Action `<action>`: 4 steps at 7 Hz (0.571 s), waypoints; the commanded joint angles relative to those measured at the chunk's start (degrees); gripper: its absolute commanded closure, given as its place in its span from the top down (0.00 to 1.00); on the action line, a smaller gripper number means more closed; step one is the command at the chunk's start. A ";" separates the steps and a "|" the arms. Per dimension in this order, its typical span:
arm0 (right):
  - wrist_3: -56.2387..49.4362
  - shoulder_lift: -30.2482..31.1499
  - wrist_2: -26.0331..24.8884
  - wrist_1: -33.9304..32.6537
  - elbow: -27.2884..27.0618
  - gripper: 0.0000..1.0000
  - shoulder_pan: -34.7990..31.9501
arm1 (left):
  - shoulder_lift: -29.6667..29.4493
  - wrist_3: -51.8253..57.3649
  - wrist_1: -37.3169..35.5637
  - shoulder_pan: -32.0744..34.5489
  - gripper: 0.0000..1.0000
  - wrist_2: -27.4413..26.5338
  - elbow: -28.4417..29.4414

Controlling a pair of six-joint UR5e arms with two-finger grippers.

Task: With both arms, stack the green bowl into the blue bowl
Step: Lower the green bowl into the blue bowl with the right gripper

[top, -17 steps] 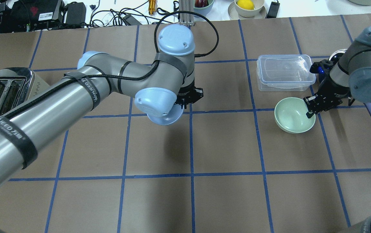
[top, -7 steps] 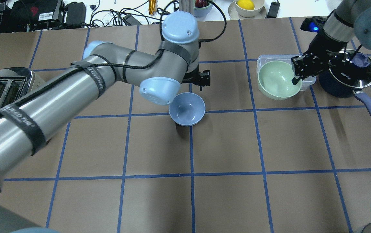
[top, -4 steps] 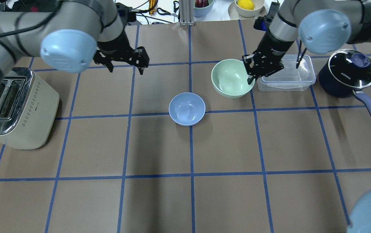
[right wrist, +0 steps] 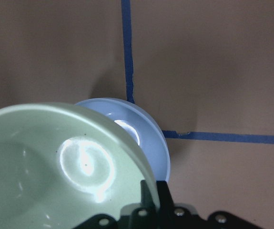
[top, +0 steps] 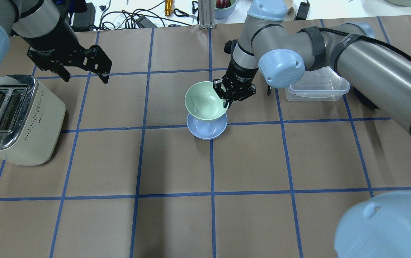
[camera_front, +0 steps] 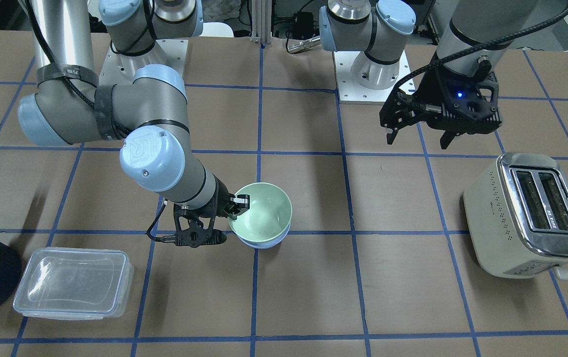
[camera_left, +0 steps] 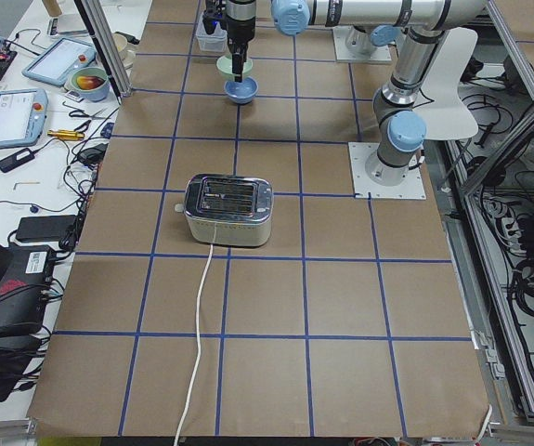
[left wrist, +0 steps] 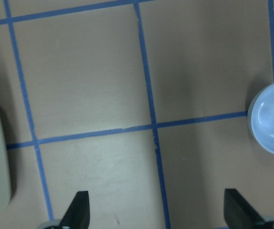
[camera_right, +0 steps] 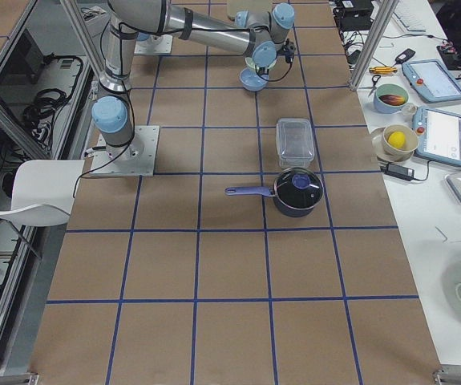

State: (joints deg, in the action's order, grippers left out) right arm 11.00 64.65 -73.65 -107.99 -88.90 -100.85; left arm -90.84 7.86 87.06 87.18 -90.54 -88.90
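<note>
The right gripper [top: 226, 102], clenched on the green bowl's [top: 202, 100] rim, has carried it from beside the clear lidded container [top: 316, 86]. The blue bowl [top: 207, 129] now sits right beneath it. The left gripper [top: 84, 77], jaws spread and empty, has withdrawn toward the toaster [top: 15, 118].

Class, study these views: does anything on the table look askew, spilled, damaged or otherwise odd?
Nothing looks spilled or damaged. The one unsettled thing is the green bowl: the right gripper pinches its rim and holds it just above the blue bowl, not yet seated inside.
</note>
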 commanded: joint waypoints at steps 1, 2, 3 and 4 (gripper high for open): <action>0.17 -1.28 -0.44 -0.20 -0.31 0.00 -0.23 | 0.66 -2.85 -0.23 0.62 1.00 -0.33 1.00; 0.17 -1.20 -0.61 -0.20 -1.09 0.00 -0.31 | 0.83 -2.76 0.29 0.88 1.00 -0.69 1.01; 0.60 -1.11 -0.35 -0.29 -2.75 0.00 -0.23 | 0.75 -2.76 0.30 1.23 1.00 -0.34 1.18; 1.74 -1.11 -0.35 -2.11 -3.29 0.00 -0.31 | 1.10 -2.50 0.39 1.32 1.00 -0.34 0.75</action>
State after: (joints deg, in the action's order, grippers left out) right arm 11.73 63.53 -74.07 -108.70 -91.15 -101.11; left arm -90.02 5.19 87.34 88.28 -90.94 -87.92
